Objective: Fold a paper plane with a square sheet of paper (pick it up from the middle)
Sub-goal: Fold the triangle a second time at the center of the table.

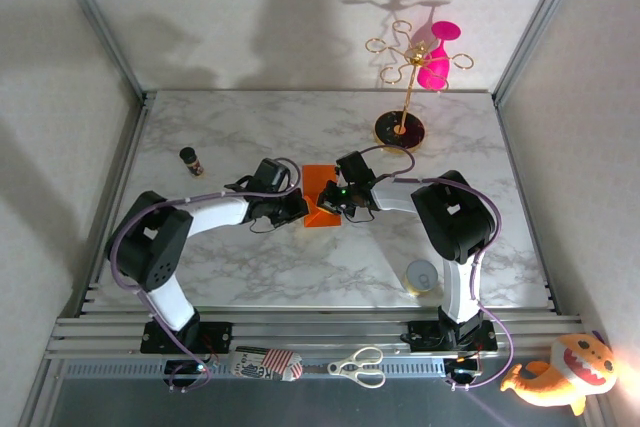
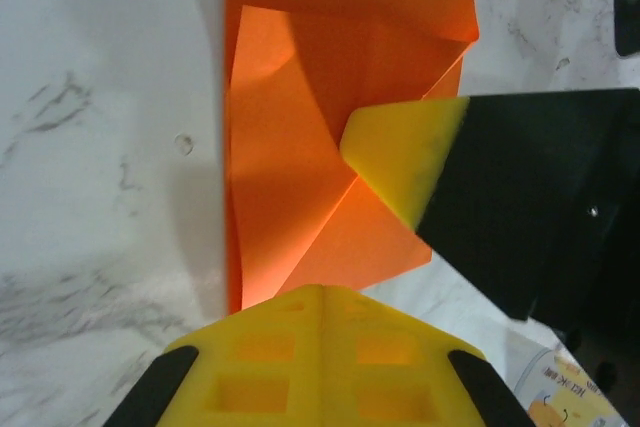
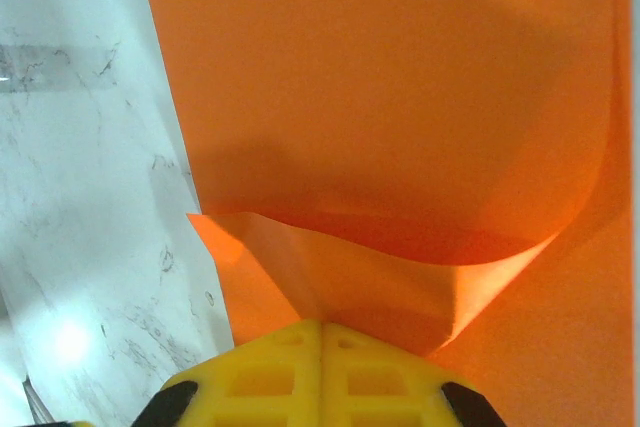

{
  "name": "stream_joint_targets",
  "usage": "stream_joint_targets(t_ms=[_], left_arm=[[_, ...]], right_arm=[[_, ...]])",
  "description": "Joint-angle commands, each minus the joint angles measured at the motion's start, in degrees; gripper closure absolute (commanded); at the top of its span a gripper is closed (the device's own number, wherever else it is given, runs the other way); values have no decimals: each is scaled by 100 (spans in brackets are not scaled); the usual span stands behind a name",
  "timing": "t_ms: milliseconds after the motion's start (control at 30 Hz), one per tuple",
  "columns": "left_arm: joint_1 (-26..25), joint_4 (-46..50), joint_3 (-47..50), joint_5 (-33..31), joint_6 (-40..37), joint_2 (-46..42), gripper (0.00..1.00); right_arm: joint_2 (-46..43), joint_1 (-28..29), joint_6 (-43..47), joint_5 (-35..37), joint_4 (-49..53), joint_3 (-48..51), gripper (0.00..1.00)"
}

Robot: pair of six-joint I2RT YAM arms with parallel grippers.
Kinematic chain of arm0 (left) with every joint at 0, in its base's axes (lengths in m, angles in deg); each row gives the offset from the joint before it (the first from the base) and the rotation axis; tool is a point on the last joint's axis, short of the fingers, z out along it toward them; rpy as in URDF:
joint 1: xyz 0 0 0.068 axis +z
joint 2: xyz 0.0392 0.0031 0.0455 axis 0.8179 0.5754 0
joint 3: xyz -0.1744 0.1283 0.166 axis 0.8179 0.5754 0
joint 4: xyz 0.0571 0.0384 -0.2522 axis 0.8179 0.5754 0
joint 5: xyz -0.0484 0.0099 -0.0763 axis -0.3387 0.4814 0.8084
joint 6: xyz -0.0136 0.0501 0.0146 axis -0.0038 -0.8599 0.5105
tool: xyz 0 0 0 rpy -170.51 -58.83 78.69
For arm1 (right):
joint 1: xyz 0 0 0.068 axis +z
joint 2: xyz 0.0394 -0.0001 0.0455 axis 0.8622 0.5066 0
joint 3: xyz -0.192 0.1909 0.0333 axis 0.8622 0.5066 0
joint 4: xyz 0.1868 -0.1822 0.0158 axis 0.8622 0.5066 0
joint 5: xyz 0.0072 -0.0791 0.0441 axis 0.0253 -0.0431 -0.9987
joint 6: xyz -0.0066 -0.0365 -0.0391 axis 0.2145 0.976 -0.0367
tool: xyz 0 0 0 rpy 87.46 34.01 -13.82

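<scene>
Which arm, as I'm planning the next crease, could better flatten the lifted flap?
Right, probably: the right tool seems to pinch the curled flap of the square sheet of paper; the left tool is moving, shut, at its edge.

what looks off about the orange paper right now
The orange sheet at the middle of the table is loosely folded: one flap bows up at the right gripper instead of lying flat, layers overlapping crookedly.

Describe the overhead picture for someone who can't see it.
The left gripper and right gripper, both closed, meet at a partly folded orange sheet of paper in the middle of a marble table. Behind it is a gold stand with a pink glass on it; a small dark bottle sits to the left.
</scene>
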Motion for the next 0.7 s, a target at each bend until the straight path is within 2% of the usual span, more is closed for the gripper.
stream_joint_targets(t_ms=[0, 267, 500, 667], left_arm=[[-87, -281, -107, 20, 310, 281, 100], [-114, -98, -60, -116, 230, 469, 100], [-124, 351, 71, -351, -21, 508, 100], [-131, 345, 57, -342, -39, 513, 100]], right_arm=[[289, -29, -51, 385, 373, 58, 100], [182, -33, -26, 317, 267, 59, 100], [-387, -46, 402, 278, 46, -76, 100], [-505, 20, 589, -134, -81, -64, 99]])
